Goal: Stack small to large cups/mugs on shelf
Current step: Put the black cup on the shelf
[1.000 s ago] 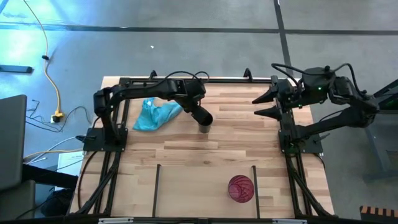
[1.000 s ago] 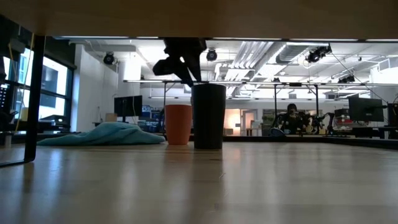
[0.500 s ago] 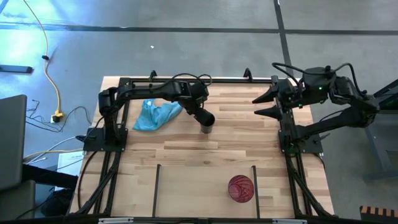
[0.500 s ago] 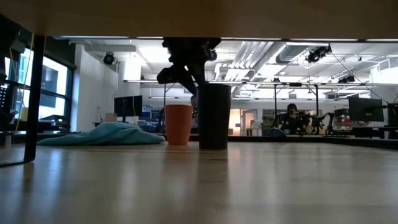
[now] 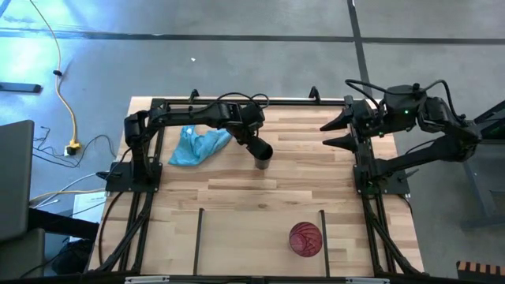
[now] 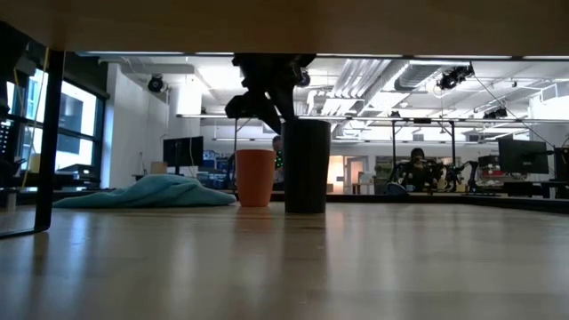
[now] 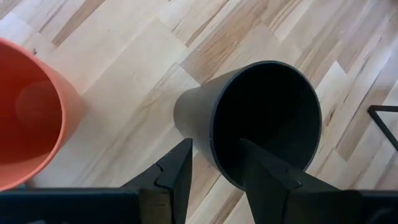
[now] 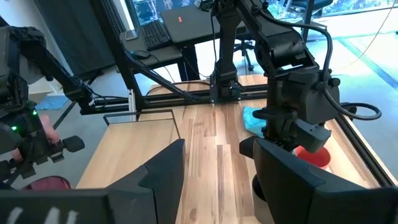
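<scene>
High view, upper centre: the left gripper (image 5: 263, 155) straddles the rim of the tall black plastic cup (image 7: 261, 118), one finger inside and one outside, the cup standing on the table. The small orange plastic cup (image 7: 28, 115) stands just beside it. The translucent red-pink plastic cup (image 5: 305, 239) sits lower right, on the light wooden shelf section (image 5: 237, 237). The right gripper (image 5: 335, 132), upper right, hangs with fingers partly open.

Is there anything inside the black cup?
One finger of the left pincer reaches inside the black cup, the other stays outside, not yet pinching its wall. The rest looks dark and empty, though the bottom is too shadowed to see clearly.
</scene>
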`<state>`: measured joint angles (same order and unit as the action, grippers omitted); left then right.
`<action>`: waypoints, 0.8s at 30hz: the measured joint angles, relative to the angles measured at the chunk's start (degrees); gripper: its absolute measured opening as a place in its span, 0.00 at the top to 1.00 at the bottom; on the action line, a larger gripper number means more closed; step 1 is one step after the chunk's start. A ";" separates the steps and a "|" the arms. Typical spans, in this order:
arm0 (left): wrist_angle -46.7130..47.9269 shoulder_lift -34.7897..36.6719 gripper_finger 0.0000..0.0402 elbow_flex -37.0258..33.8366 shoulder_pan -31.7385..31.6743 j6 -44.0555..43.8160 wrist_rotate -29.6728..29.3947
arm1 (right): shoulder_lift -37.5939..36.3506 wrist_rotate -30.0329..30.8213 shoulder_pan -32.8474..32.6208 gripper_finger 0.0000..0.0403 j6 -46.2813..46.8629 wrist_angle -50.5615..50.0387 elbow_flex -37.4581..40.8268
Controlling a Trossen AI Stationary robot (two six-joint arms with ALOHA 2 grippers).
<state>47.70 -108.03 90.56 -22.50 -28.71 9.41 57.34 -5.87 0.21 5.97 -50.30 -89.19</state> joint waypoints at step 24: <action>1.03 0.00 0.71 0.00 1.26 1.25 -1.02 | 0.00 -0.02 0.02 0.54 -0.89 0.00 0.00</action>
<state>48.73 -108.03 90.56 -21.24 -27.46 8.39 57.34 -5.89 0.23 5.08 -50.30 -89.19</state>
